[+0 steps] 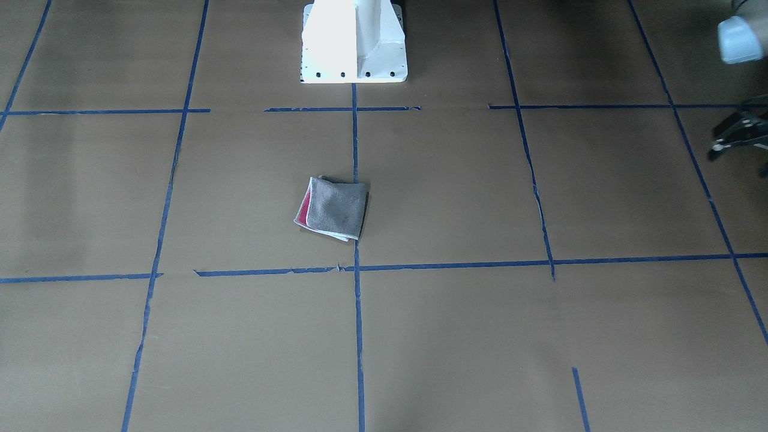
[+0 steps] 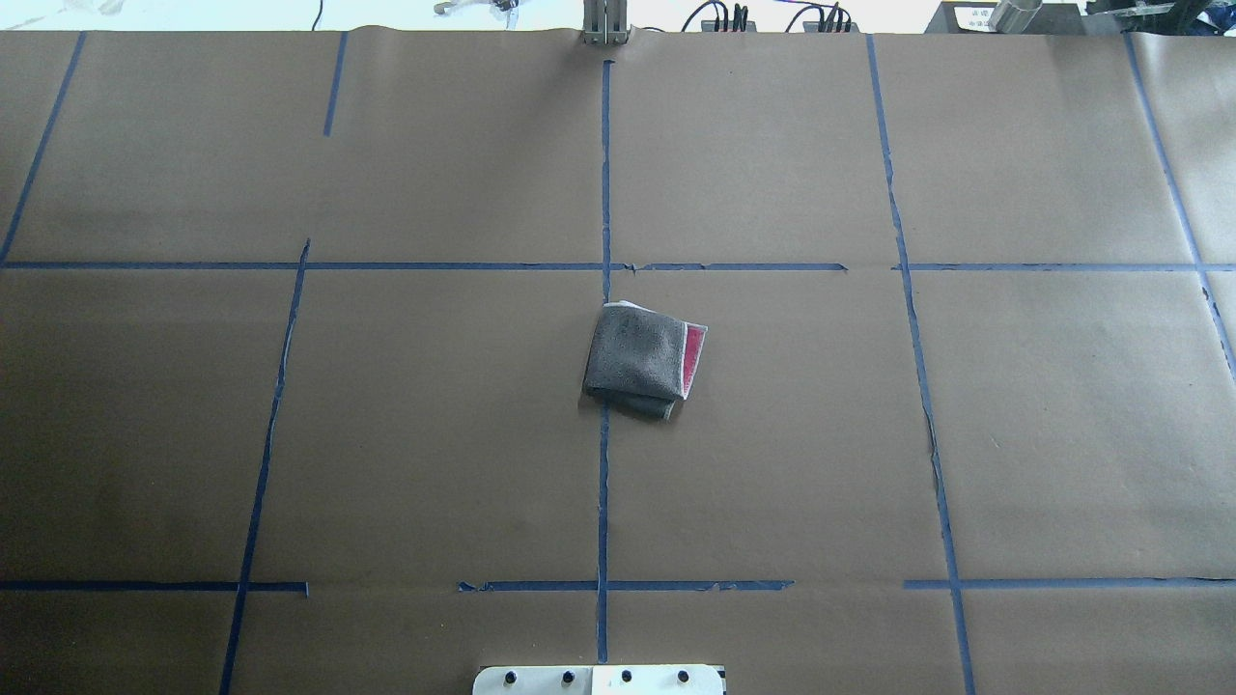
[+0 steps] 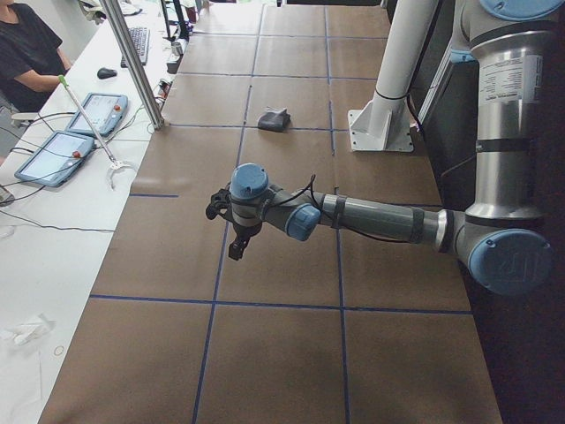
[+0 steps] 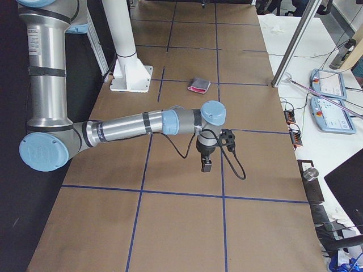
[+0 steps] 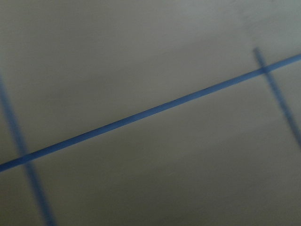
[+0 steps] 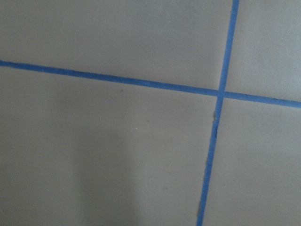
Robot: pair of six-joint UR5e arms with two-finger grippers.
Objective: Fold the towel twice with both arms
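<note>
Bench (image 2: 290, 434) fills the foreground, brown paper gridded in blue tape (image 2: 603, 483). Over its two ends the left arm (image 3: 380, 219) and right arm (image 4: 130, 126) stretch out low, well apart from the cloth. Dead centre, across the middle tape line, sits the towel (image 2: 642, 359): a compact grey packet, a pink strip peeking along one edge. Both folds look made to me. The left gripper (image 1: 739, 135) and right gripper (image 4: 205, 161) carry nothing; both are spread wide. Next, at most, squaring that loose edge.

The brown table (image 2: 386, 434), gridded with blue tape (image 2: 603, 483), carries a seemingly twice-folded towel (image 2: 637, 357).
</note>
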